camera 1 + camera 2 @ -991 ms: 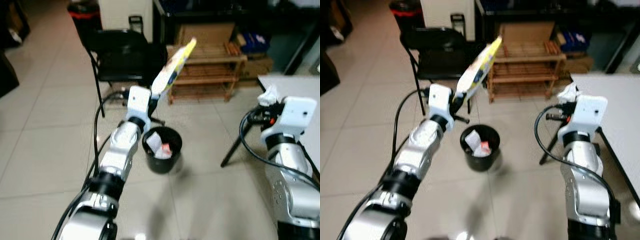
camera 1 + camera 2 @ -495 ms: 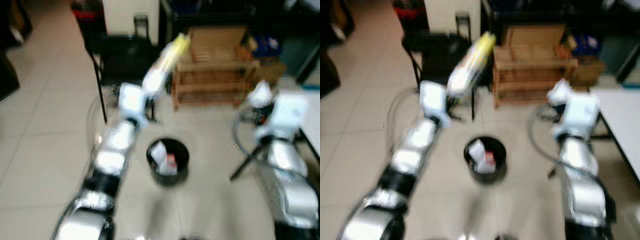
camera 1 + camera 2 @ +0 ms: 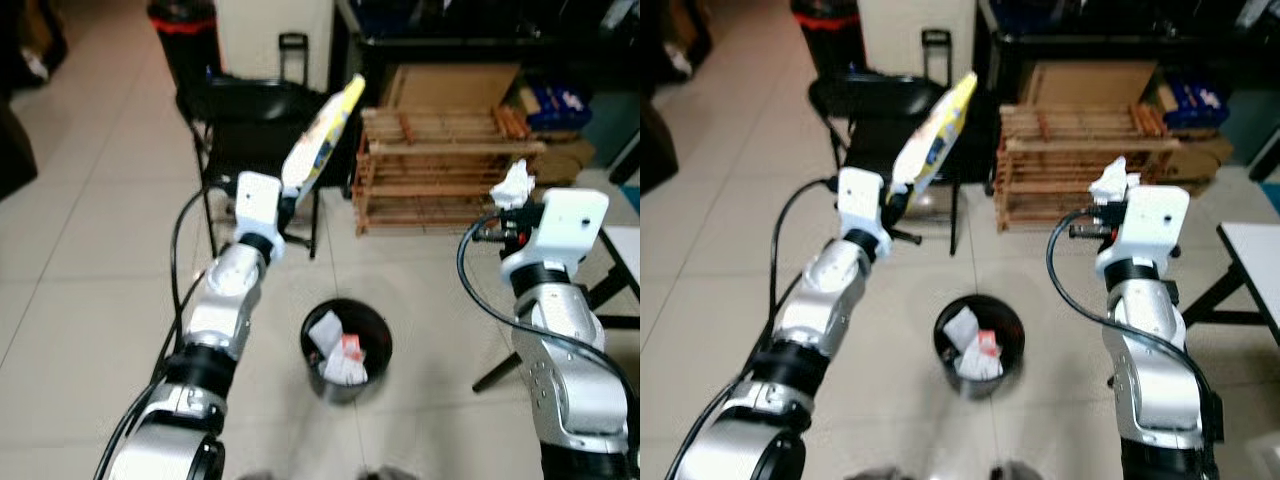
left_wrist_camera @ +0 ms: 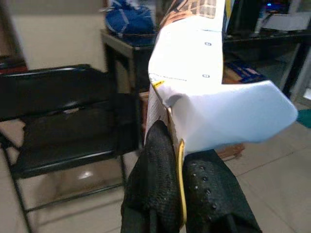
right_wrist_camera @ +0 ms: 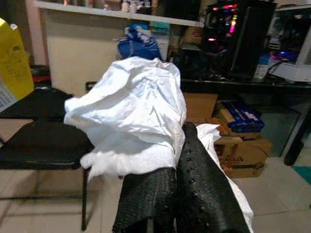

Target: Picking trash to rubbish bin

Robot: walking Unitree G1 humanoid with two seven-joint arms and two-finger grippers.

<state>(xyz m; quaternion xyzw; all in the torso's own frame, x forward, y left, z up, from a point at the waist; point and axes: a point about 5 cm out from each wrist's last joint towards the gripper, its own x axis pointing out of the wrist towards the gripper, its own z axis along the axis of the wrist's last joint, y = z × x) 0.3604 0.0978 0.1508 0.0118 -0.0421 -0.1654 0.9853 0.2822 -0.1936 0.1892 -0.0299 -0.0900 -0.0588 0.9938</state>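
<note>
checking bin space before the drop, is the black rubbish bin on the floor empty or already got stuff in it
Not empty: the black rubbish bin already holds crumpled white paper and a red-and-white scrap.

Glossy yellow-white wrapper (image 3: pixel 322 140); crumpled white tissue (image 5: pixel 133 116) — matt; slatted wooden rack (image 3: pixel 450 160); glossy floor tiles (image 3: pixel 90 260).

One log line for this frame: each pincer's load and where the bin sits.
left pincer: shut on yellow-white flat packet | right pincer: shut on crumpled white tissue | round black bin: on floor between arms, trash inside
</note>
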